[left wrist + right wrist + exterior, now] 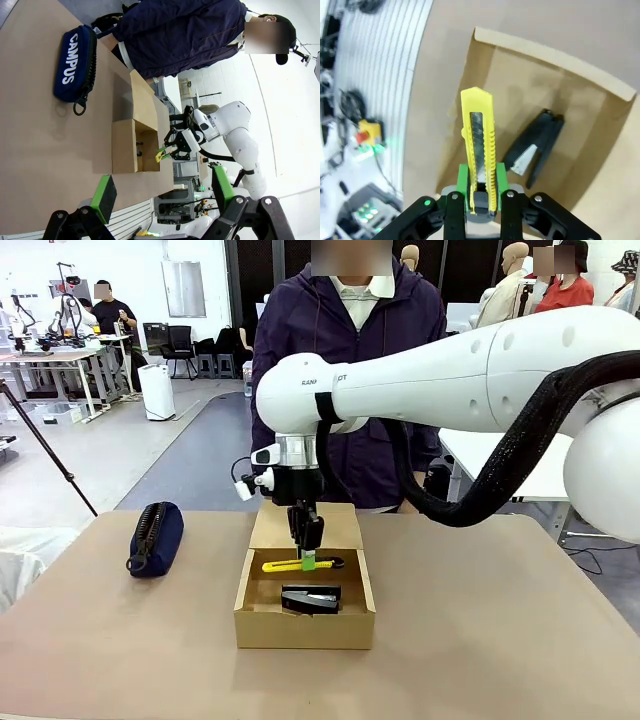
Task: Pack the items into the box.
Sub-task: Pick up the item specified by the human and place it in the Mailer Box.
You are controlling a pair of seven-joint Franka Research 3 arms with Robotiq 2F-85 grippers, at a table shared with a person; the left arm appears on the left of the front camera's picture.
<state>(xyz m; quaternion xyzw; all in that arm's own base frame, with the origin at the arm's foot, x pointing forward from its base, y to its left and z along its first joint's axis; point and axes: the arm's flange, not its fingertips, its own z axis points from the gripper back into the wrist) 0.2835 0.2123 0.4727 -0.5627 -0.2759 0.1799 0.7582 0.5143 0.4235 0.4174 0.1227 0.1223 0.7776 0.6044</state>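
Centrally on the counter point(480, 640), nearest the front camera, stands the open cardboard box point(304, 629). Its hinged lid flap is laid back toward 12 o'clock.

The black stapler-like device point(310, 598) lies on the box floor just behind the near wall.

At 12 o'clock from it, over the far half of the box, is the yellow utility knife point(284, 565). It lies crosswise, its black end pointing to 3 o'clock. It is held clear of the box floor.

The right pincer point(308, 559) comes straight down from above, closed on the knife near that black end.

In the right wrist view the yellow body runs from between the green pads point(462, 176) toward 12 o'clock with the blade slot facing the camera. The stapler-like device lies at 2 o'clock from the pincer, apart from the knife.

The left pincer point(162, 192) hangs well away from the box with its pads spread wide, gripping nothing. In its own view the box lies toward 11 o'clock.

A navy zippered pouch point(155, 537) rests on the counter at 10 o'clock from the box.

A person point(345, 350) in a dark jacket stands at the far edge.
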